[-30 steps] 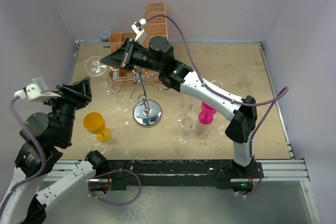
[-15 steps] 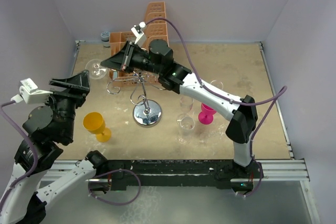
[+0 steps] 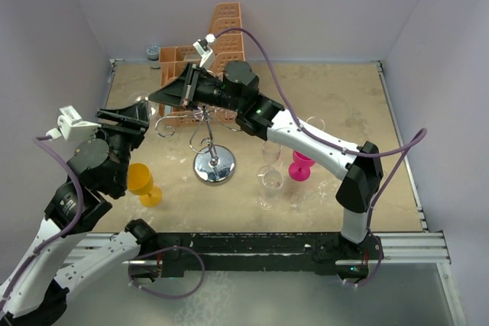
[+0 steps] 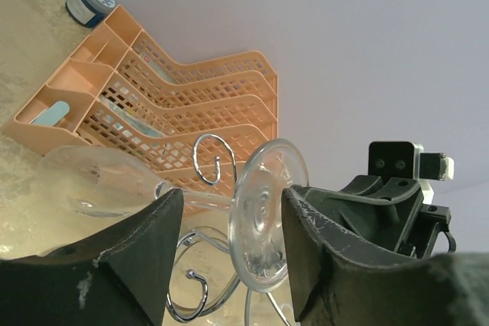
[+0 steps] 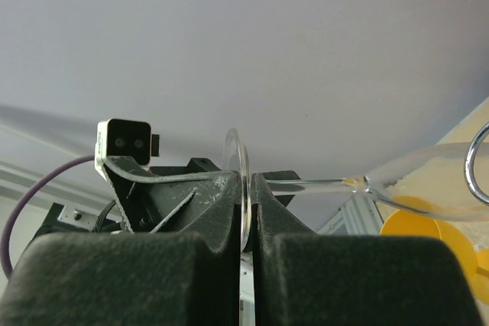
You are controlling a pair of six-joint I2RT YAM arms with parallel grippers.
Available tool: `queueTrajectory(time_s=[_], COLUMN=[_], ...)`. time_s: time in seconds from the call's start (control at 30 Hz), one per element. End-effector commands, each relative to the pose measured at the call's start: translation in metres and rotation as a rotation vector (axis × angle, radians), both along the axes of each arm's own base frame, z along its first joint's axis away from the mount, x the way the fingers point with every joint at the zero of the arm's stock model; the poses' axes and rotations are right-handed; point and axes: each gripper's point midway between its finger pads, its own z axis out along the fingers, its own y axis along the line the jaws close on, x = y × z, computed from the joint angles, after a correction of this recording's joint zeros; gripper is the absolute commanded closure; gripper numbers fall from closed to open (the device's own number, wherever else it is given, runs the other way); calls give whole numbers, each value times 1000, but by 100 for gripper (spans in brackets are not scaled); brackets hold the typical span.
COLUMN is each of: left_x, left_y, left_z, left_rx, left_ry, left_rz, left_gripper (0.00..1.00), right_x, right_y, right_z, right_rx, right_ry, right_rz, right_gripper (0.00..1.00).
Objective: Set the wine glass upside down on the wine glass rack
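The clear wine glass (image 4: 99, 181) hangs upside down in the air, its foot disc (image 4: 263, 219) up. My right gripper (image 3: 170, 95) is shut on that foot (image 5: 243, 159); the stem (image 5: 321, 183) runs down to the bowl (image 5: 428, 173). My left gripper (image 3: 130, 116) is open, and in the left wrist view (image 4: 233, 196) the foot and stem sit between its fingers, with a gap only on the left. The silver wire rack (image 3: 215, 166) stands just right of the glass, its scroll arms (image 4: 214, 162) beside the stem. In the top view the bowl is mostly hidden by my left gripper.
The orange perforated basket (image 3: 221, 36) stands behind the rack, with a blue-lidded jar (image 3: 153, 53) at the back left. A yellow goblet (image 3: 140, 179) stands under my left arm. A pink goblet (image 3: 302, 166) and clear glasses (image 3: 269, 185) stand right of the rack.
My left arm has swung up and to the right, bringing its open gripper around the glass's foot end. My right gripper has shifted slightly toward the front with the glass.
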Motion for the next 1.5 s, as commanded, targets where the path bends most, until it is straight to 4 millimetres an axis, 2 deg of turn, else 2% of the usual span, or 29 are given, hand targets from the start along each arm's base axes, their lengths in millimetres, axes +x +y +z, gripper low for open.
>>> queueTrajectory(time_s=[0.0,0.13,0.27,0.4,0.5,0.63,0.73,0.9,1.07,1.33,1.47], left_x=[2,0,-1,-2,-3,-2,1,9,19,46,54], left_y=[-1,-1,-2,-1,-2,-7,-11,-18,-31,-66,-76], left_z=[16,24,27,28,27,28,27,21,20,13,14], left_rx=[-67,-101,-122,-124,-128,-141,-151,-145,-118,-101,-102], left_ry=[-66,-109,-129,-128,-126,-127,-133,-136,-138,-126,-130], left_rz=[8,-2,-9,-9,-16,-39,-46,-53,-77,-146,-157], left_gripper=[54,68,88,100,100,100,100,100,100,100,100], right_x=[-25,-24,-23,-19,-15,-14,-13,-9,-2,0,-8], right_y=[-21,-20,-20,-23,-27,-36,-44,-63,-87,-145,-167], right_z=[58,54,53,53,53,57,58,54,63,68,73], right_rx=[134,124,120,115,114,125,115,131,146,174,144], right_ry=[-92,-94,-95,-95,-93,-85,-87,-49,-73,-119,-227], right_rz=[44,39,31,-1,-36,-77,-111,-196,-307,-511,-560], right_gripper=[100,100,100,100,91,62,48,44,43,45,46])
